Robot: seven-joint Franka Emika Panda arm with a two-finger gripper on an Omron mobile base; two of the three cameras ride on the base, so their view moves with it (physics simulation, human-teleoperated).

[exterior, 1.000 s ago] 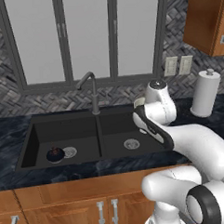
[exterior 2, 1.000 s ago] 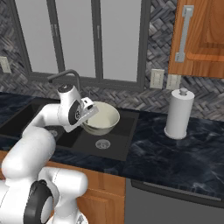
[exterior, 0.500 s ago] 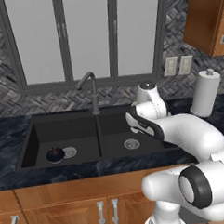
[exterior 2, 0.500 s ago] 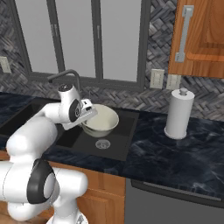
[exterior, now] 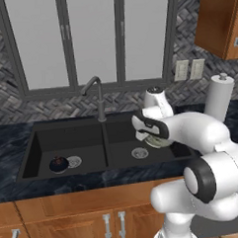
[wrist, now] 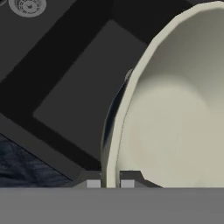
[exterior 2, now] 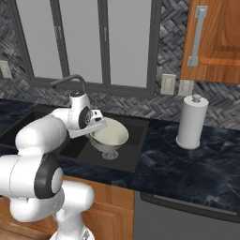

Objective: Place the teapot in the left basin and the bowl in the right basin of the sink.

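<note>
Bowl (exterior 2: 109, 136): cream, rounded and fairly deep, smooth; held clear above the right basin (exterior: 123, 149) of the sink (exterior: 33, 145), tilted a little. In the hand view its rim (wrist: 114, 144) runs straight down between the two fingertips.

Hand (wrist: 110, 183): narrow, pinched on the bowl's rim, one fingertip (wrist: 92, 183) outside the wall and the other inside. In the right base view the hand (exterior 2: 96, 125) sits at the bowl's near-left edge.

Teapot (exterior: 58, 164): small, dark, arched handle on top; upright on the floor of the left basin (exterior: 68, 143), just beside that basin's silver drain (exterior: 74, 161).

Right basin drain (exterior: 139, 152): round, silver, below and to the left of the held bowl.

Faucet (exterior: 96, 95): grey gooseneck, behind the central divider.

Paper towel roll (exterior 2: 192, 121): white, upright on the dark bench (exterior 2: 187, 164), well apart from the sink to its right.

Wall cabinet (exterior 2: 213, 40): wooden, with a silver handle, above the roll.
</note>
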